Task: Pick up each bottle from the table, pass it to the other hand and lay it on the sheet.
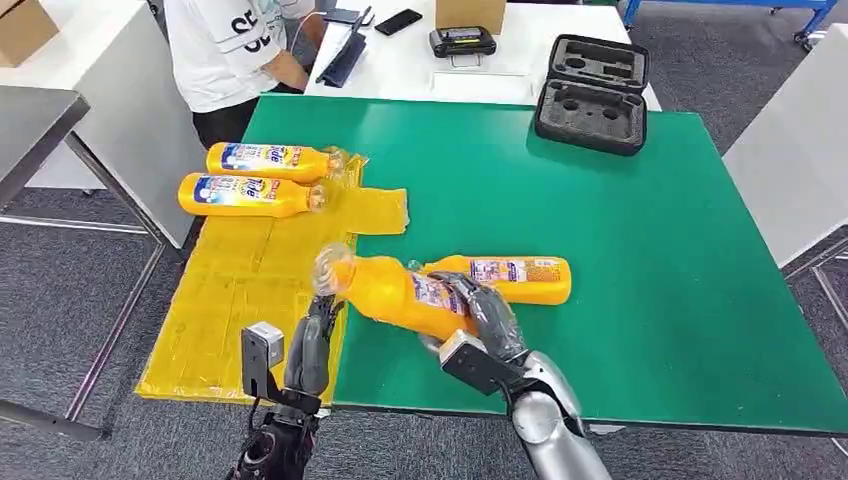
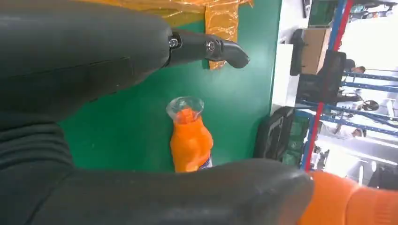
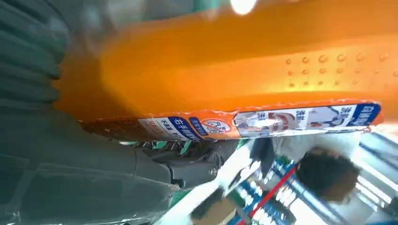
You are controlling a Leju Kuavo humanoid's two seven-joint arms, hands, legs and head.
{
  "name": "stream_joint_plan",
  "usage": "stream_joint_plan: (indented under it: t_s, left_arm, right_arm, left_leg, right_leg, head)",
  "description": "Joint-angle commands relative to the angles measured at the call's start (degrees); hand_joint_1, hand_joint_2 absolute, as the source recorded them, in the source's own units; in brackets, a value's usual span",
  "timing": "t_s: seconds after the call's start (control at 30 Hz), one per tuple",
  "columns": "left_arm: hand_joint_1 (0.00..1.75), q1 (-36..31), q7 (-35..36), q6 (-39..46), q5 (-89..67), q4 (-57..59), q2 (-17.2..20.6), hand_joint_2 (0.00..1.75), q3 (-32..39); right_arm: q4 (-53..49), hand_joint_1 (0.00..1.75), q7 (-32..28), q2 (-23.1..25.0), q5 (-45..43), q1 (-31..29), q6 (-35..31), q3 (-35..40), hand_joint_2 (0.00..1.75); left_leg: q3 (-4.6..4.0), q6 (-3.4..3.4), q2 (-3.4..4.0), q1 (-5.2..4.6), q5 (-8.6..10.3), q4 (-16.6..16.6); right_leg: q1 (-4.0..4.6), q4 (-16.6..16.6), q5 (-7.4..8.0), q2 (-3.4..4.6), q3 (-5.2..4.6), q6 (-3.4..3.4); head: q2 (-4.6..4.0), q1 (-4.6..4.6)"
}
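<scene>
Here the left hand (image 1: 312, 345) sits at the near edge of the green table (image 1: 650, 300), right where the yellow sheet (image 1: 250, 300) meets the green, its fingers apart and pointing away from the robot with nothing in them. In the left wrist view its thick thumb (image 2: 187, 197) and a dark finger (image 2: 220, 49) are spread wide. Just to the right, the right hand (image 1: 485, 320) grips an orange bottle (image 1: 400, 292) around its labelled middle, holding it tilted, with the clear cap end pointing left and up toward the left hand. The cap reaches just above the left fingertips; I cannot tell whether they touch. In the right wrist view the bottle's orange body and its label strip sit against the hand (image 3: 70, 154). Just behind the held bottle, a second bottle (image 1: 510, 278) lies on its side on the green surface. Farther away and to the left, two more bottles (image 1: 262, 178) lie side by side on the far end of the sheet, caps pointing right. At the far right of the table sits an open black case (image 1: 592, 95), and a person (image 1: 230, 50) in a white shirt sits beyond the far left corner.
</scene>
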Motion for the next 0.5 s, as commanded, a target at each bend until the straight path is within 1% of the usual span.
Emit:
stream_joint_plan:
  t_s: [0.03,0.07,0.1,0.13,0.17,0.2,0.27,0.33,0.37,0.4,0.47,0.5]
  left_arm:
    - [0.00,-2.6,-0.2,1.9,-1.5,2.7,0.9,0.00,-1.4]
    - [0.00,-2.4,-0.4,2.1,-1.7,2.1,1.1,0.00,-1.5]
    - [0.00,-2.3,-0.7,2.2,-1.8,1.7,1.2,0.00,-1.6]
    - [0.00,-2.0,-0.9,2.2,-1.8,1.4,1.3,1.75,-1.6]
    - [0.00,-1.6,-1.3,2.3,-2.2,0.5,1.7,1.75,-1.7]
    - [0.00,-1.4,-1.3,2.3,-2.3,0.3,1.7,1.75,-1.7]
    - [0.00,-1.4,-1.3,2.3,-2.3,0.3,1.7,1.75,-1.7]
    - [0.00,-1.4,-1.3,2.3,-2.3,0.3,1.7,1.75,-1.7]
    - [0.00,-1.4,-1.3,2.3,-2.3,0.3,1.7,1.75,-1.7]
    - [0.00,-1.2,-2.0,2.3,-2.5,0.0,1.8,1.75,-1.7]
    - [0.00,-0.7,-2.6,1.9,-2.9,-0.8,1.9,1.75,-1.8]
    - [0.00,-0.3,-3.3,1.4,-3.1,-1.5,2.1,1.75,-1.8]
  right_arm:
    - [10.5,1.75,-0.6,1.5,-1.4,-4.4,1.1,3.4,1.75]
    - [11.3,1.75,-0.7,1.7,-2.2,-4.7,1.4,3.2,1.75]
    - [11.7,1.75,-0.6,1.7,-2.4,-5.0,1.4,3.2,1.75]
    - [11.9,1.75,-0.6,1.8,-2.9,-5.1,1.2,3.0,1.75]
    - [12.5,1.75,-0.7,1.9,-3.9,-5.5,1.2,2.4,1.75]
    - [12.5,1.75,-0.7,1.8,-4.0,-5.6,1.3,2.4,1.75]
    - [12.5,1.75,-0.7,1.8,-4.0,-5.6,1.3,2.4,1.75]
    - [12.5,1.75,-0.7,1.8,-4.0,-5.6,1.3,2.4,1.75]
    - [12.5,1.75,-0.7,1.8,-4.0,-5.6,1.3,2.4,1.75]
    - [12.4,1.75,-0.7,1.8,-4.5,-5.6,1.1,2.1,1.75]
    - [12.2,1.75,-0.5,1.9,-5.5,-5.8,1.0,1.6,1.75]
    - [11.9,1.75,-0.6,2.2,-6.5,-5.9,1.0,0.8,1.75]
  left_leg:
    - [0.19,-0.06,0.04,0.03,-0.04,-0.1]
    - [0.38,-0.10,0.05,0.05,-0.11,0.0]
    - [0.32,-0.08,0.11,0.04,-0.10,0.0]
    - [0.21,-0.05,0.11,0.03,-0.06,0.0]
    - [0.16,-0.04,0.07,0.01,-0.03,-0.1]
    - [0.29,-0.07,0.12,0.03,-0.10,0.0]
    - [0.12,-0.04,0.05,0.02,-0.03,0.0]
    - [0.43,-0.09,0.09,0.04,-0.16,0.0]
    - [0.14,-0.04,0.07,0.01,-0.03,-0.1]
    - [0.30,-0.07,0.08,0.03,-0.11,-0.1]
    - [0.12,-0.04,0.03,0.01,-0.02,-0.1]
    - [0.55,-0.13,0.09,0.05,-0.21,-0.1]
  right_leg:
    - [0.04,-0.1,-0.03,0.03,0.18,-0.07]
    - [0.06,-0.1,-0.09,0.04,0.37,-0.11]
    - [0.05,-0.1,-0.06,0.11,0.29,-0.10]
    - [0.04,-0.1,-0.02,0.10,0.18,-0.07]
    - [0.01,0.0,-0.02,0.06,0.13,-0.05]
    - [0.03,-0.1,-0.06,0.12,0.26,-0.08]
    - [0.02,0.0,-0.02,0.04,0.11,-0.05]
    - [0.04,-0.1,-0.13,0.08,0.42,-0.11]
    - [0.01,0.0,-0.02,0.06,0.12,-0.05]
    - [0.03,0.0,-0.08,0.07,0.29,-0.09]
    - [0.01,0.0,-0.03,0.02,0.12,-0.05]
    - [0.06,0.0,-0.19,0.08,0.52,-0.16]
  head:
    - [0.00,0.02]
    - [0.00,0.02]
    - [0.00,0.02]
    - [0.00,0.02]
    - [0.00,0.02]
    - [0.00,0.04]
    - [0.00,0.04]
    - [0.00,0.04]
    - [0.00,0.02]
    - [0.00,0.04]
    - [0.00,0.06]
    - [0.00,0.02]
